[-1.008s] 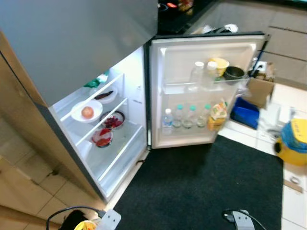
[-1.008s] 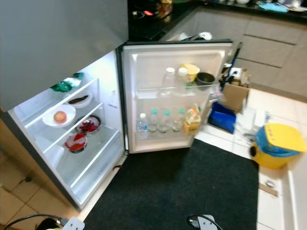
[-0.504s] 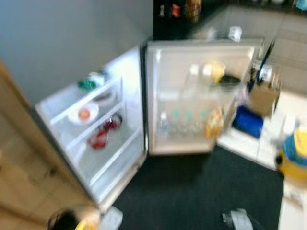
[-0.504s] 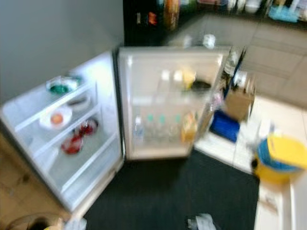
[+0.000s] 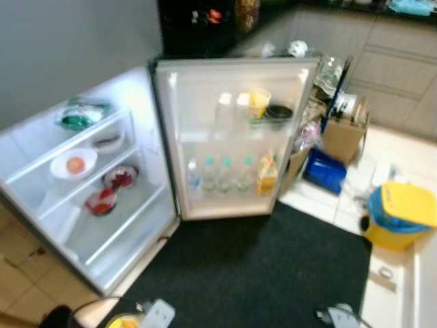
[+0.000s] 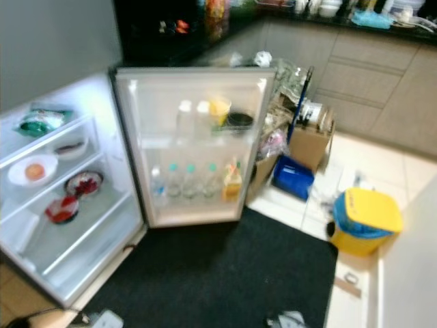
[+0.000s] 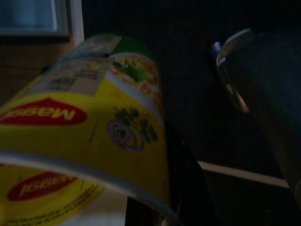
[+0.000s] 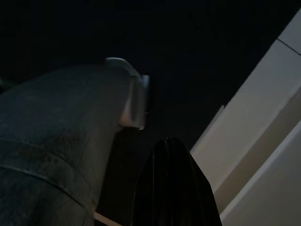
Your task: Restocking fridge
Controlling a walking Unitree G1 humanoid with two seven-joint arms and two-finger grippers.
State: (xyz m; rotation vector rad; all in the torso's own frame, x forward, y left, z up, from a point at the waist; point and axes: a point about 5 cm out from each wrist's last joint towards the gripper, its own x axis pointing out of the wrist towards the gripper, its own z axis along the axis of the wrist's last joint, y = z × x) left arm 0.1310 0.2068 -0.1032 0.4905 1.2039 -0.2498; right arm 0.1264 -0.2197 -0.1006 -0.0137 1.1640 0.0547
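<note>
Item: noodle cup (image 7: 89,136), yellow, clenched in the left end effector (image 5: 130,320), at 7 o'clock in the head view, low over the black mat (image 5: 259,266).
Right end effector (image 8: 171,183): idle at 5 o'clock; grip state cannot be told.
Fridge (image 5: 102,178): open at 10 o'clock; door (image 5: 232,137) at 12, holding bottles (image 5: 218,174).
Step, judged: carrying stock toward the fridge.
Next: approach, raise the cup, and set it on a free shelf.

So I've got a yellow Maggi noodle cup (image 7: 89,141) in my left gripper (image 7: 155,207), lying tilted across the wrist view, red logo showing. The fridge (image 5: 102,225) is wide open ahead, lit inside, with bowls on its shelves and bottles (image 5: 218,174) lined up in the door (image 5: 235,75).
</note>
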